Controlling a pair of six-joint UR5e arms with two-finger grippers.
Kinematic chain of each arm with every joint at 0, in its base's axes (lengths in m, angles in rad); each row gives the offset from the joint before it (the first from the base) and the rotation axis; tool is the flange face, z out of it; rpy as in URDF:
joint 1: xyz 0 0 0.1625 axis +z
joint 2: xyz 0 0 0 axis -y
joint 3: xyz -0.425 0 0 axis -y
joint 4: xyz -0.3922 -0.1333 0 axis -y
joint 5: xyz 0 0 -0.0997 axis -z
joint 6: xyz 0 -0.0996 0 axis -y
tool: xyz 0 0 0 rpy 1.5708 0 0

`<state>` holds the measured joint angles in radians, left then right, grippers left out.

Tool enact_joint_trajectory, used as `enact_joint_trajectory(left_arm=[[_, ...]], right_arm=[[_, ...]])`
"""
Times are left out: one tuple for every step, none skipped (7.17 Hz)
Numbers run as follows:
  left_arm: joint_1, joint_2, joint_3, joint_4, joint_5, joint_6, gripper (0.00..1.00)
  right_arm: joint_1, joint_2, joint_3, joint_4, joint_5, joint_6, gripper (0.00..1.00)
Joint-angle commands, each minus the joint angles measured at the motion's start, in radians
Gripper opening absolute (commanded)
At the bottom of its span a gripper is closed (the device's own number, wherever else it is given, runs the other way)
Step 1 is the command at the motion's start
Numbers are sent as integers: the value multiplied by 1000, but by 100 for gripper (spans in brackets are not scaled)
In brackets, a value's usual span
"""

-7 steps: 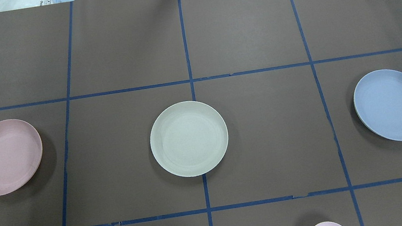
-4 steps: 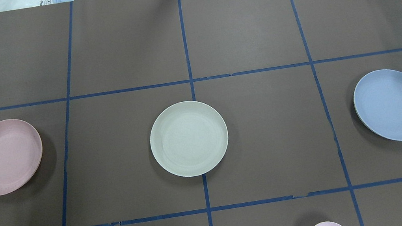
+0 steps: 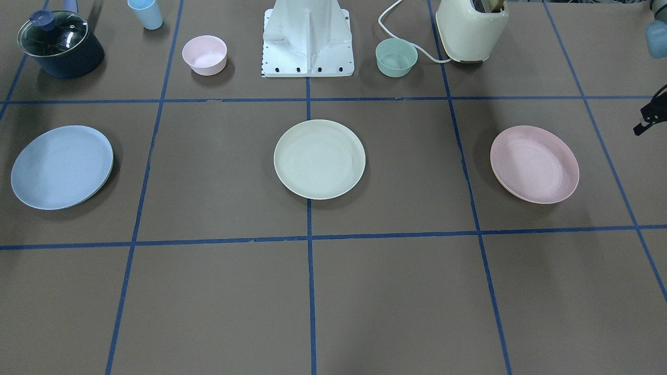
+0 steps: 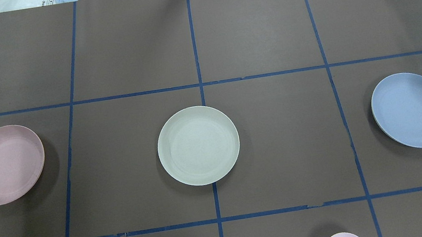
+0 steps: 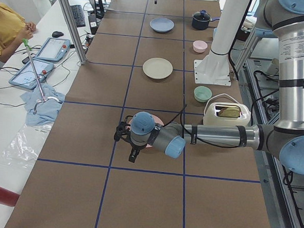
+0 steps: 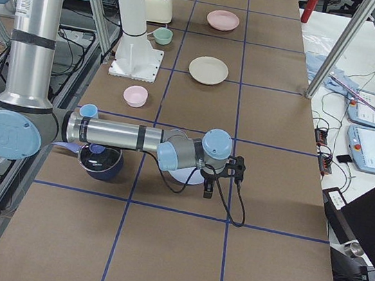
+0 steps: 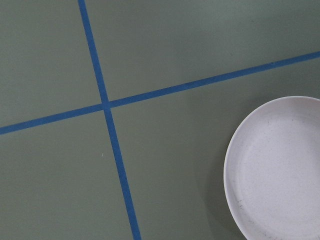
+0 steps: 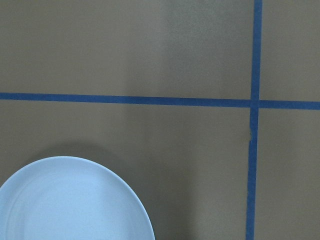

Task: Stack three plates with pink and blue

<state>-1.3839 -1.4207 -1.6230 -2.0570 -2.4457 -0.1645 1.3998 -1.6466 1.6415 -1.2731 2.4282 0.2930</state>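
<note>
Three plates lie well apart in one row on the table (image 4: 282, 145): the pink plate (image 4: 3, 165) on the robot's left, the cream-white plate (image 4: 198, 145) in the middle, the blue plate (image 4: 413, 110) on the right. The left gripper (image 5: 129, 144) hangs near the pink plate, seemingly clear of it; the right gripper (image 6: 224, 179) hangs near the blue plate. Both grippers are open

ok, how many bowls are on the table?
2. The pink bowl sits between the robot base and the pot; the green bowl between the base and the toaster.
</note>
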Motion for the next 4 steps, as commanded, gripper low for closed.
enact_joint_trajectory(left_arm=[[81, -93, 113, -6, -39, -128, 96], [144, -98, 124, -44, -38, -182, 96], [166, -98, 152, -92, -41, -187, 97], [208, -99, 163, -142, -38, -199, 99]], right_arm=[[-10, 2, -2, 0, -1, 0, 100], [-16, 4, 0, 0, 2, 0, 100], [-18, 4, 0, 1, 0, 0, 100], [-24, 4, 0, 1, 2, 0, 100]])
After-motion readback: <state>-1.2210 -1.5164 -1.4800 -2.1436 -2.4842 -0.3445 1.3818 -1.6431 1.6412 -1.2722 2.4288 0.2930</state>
